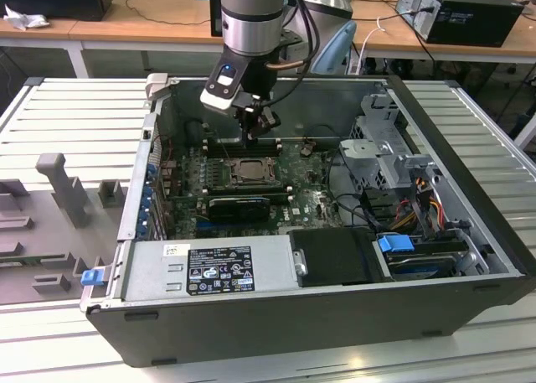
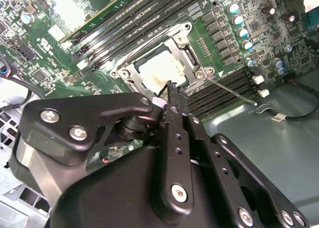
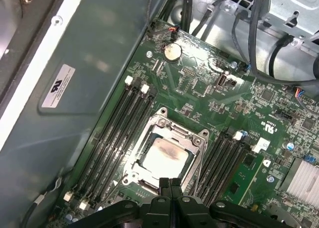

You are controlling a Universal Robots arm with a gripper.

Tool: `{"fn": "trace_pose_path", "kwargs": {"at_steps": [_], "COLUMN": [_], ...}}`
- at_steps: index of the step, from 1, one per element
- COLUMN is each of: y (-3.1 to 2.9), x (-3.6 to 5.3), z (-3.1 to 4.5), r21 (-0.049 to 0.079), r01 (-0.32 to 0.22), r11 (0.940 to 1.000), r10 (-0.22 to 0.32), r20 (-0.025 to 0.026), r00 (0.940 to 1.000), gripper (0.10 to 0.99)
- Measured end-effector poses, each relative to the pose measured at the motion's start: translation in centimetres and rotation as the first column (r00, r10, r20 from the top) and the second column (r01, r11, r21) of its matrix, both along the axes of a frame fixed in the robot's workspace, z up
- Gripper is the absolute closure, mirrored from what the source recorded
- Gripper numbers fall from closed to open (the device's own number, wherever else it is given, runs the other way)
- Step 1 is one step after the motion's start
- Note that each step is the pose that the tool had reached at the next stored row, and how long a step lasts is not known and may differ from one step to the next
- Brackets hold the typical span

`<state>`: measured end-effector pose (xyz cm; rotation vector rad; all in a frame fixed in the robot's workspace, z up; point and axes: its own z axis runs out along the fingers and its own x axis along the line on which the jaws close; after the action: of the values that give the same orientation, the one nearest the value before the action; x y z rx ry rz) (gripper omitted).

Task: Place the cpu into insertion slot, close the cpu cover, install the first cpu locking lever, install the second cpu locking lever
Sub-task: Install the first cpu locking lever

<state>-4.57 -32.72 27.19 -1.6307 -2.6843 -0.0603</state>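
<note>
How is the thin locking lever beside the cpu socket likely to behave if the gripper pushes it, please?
The locking lever is a thin bare metal rod, so probably springy. It looks smooth; the gripper may slip off. One end meets the cpu cover at its corner, so it likely pivots.

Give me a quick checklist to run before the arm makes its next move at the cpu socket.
1. Cpu seated: ok, its silvery top lies flat inside the window of the cover.
2. Cpu cover down: ok, the frame lies flat around the chip.
3. One locking lever latched: not ok, in the second wrist view it sticks out over the memory slots.
4. Other lever latched: cannot tell.
5. Pincer ready: ok, shut with nothing seen in it, tips at the socket's edge.
</note>
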Motion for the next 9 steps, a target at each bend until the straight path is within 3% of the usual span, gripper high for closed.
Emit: {"fn": "trace_pose_path", "kwargs": {"at_steps": [9], "y": [0.0], "x": [0.0], "z": [0.0], "r21": [0.0], "r01": [-0.023], "r11": [0.9997], "r10": [0.023], "r20": [0.0], "r00": [0.9997], "gripper": [0.98]}}
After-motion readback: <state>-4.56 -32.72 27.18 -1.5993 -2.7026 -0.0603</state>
